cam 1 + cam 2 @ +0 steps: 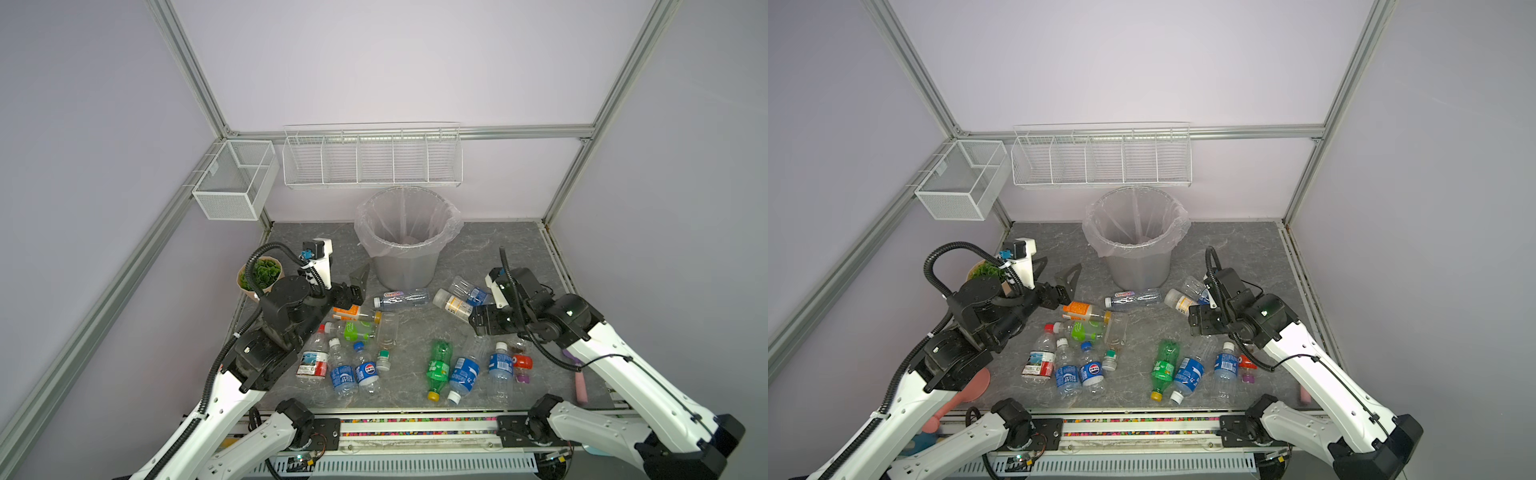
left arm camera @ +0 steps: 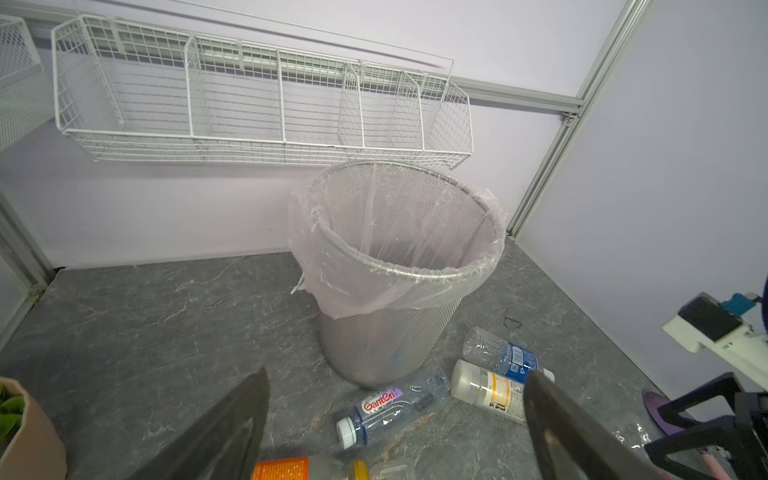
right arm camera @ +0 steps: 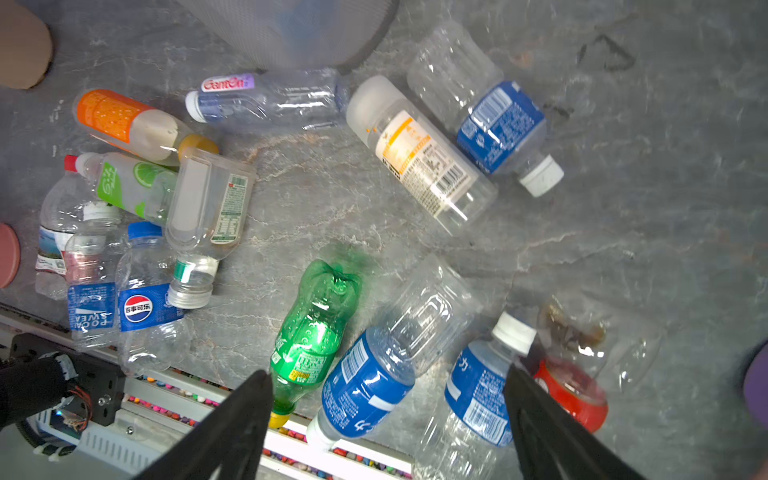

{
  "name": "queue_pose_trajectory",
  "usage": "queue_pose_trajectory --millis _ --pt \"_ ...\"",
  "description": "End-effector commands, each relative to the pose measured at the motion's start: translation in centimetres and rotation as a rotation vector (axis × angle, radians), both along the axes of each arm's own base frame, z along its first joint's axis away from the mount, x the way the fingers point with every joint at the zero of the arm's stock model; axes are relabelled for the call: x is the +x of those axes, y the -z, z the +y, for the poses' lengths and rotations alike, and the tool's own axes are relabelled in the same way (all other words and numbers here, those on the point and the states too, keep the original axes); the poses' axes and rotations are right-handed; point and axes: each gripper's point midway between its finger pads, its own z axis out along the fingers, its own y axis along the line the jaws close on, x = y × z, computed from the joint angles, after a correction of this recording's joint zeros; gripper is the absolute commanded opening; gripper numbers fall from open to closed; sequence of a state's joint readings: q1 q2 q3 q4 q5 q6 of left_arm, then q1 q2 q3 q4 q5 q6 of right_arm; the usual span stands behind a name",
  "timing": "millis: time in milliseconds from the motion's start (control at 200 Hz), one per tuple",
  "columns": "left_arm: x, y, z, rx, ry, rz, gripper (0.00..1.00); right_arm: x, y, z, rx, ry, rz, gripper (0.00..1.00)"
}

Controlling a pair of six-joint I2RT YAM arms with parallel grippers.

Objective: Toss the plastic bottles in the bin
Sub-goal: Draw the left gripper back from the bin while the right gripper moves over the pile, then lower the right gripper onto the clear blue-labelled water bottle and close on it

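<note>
Hanging open, both ends. left gripper (image 1: 1062,262): jaws spread wide, nothing between them, up off the table (image 1: 478,245), pointed at the bin (image 1: 409,266). Its wrist view looks past both fingers (image 2: 232,428) straight at the bin's rim and clear liner.

right gripper (image 3: 385,372): also spread and empty, aimed down over the front-right cluster. In its wrist view the gap between the fingers frames the blue-label pair (image 1: 463,376). There's no contact.

Every one of the bottles (image 1: 343,374) I can see lies on the table, in front of the bin. I count 14, though some clear ones are hard to separate. 3 groups:
- At the bin's foot: Ganten bottle (image 1: 401,298) lies against the base, white cap toward the left arm's side. Just beside it are a white-label bottle (image 1: 453,305) and a blue-label bottle (image 1: 471,293), lying side by side.
- Front-left, by the left arm: orange-label bottle (image 1: 352,312), lime-label bottle (image 1: 357,330), clear tan-label bottle (image 1: 386,328), red-cap bottle (image 1: 313,359), Pepsi bottle (image 1: 368,372) and a small green-band bottle (image 1: 383,359). They are packed and mostly touching.
- Front-right: green bottle (image 1: 438,368) is next to the blue-label pair, with the red-label bottle (image 1: 521,361) beyond them near the right arm.

Further out, a potted plant (image 1: 259,274) sits behind the left wrist. A long wire basket (image 1: 372,158) hangs on the back wall above the bin, and a mesh basket (image 1: 232,183) on the left wall.
</note>
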State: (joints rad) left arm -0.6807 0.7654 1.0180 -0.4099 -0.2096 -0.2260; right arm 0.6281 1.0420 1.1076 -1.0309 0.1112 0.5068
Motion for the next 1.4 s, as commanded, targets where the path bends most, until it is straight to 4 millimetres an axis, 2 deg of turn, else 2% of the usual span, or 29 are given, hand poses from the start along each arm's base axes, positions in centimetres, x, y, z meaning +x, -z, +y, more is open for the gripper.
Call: queue_pose_trajectory --millis 0,170,370,500,520,620,685,870,1060,1395 --pt "-0.7 2.1 1.3 -0.007 -0.044 0.063 0.94 -1.8 1.5 -0.7 0.044 0.105 0.099 0.9" --pt "-1.2 4.1 1.9 -0.005 -0.063 0.119 0.93 -3.1 4.0 -0.4 0.092 0.17 0.187 0.96" --pt "-1.7 5.0 2.6 -0.013 -0.083 0.133 0.92 -3.6 6.2 -0.8 0.077 0.227 0.235 1.0" --pt "-1.7 5.3 2.7 -0.013 -0.087 0.142 0.92 -3.5 7.0 -0.1 0.089 0.23 0.261 0.97" --pt "-1.7 5.4 2.7 -0.012 -0.088 0.144 0.92 -3.9 8.0 -0.2 0.074 0.232 0.287 0.96" --pt "-1.7 5.7 2.7 -0.012 -0.089 0.15 0.92 -4.1 9.0 -0.1 0.057 0.241 0.313 0.9" --pt "-1.7 5.9 2.7 -0.01 -0.09 0.153 0.92 -3.4 9.0 0.5 0.064 0.243 0.286 0.86" --pt "-1.9 6.0 2.9 -0.004 -0.091 0.156 0.92 -3.0 10.3 1.3 0.018 0.246 0.306 0.86" --pt "-2.1 6.2 3.3 0.003 -0.102 0.155 0.92 -3.2 11.6 0.9 -0.075 0.258 0.324 0.85" --pt "-2.4 6.9 3.7 0.005 -0.111 0.166 0.92 -3.1 13.5 1.3 -0.085 0.273 0.34 0.79"
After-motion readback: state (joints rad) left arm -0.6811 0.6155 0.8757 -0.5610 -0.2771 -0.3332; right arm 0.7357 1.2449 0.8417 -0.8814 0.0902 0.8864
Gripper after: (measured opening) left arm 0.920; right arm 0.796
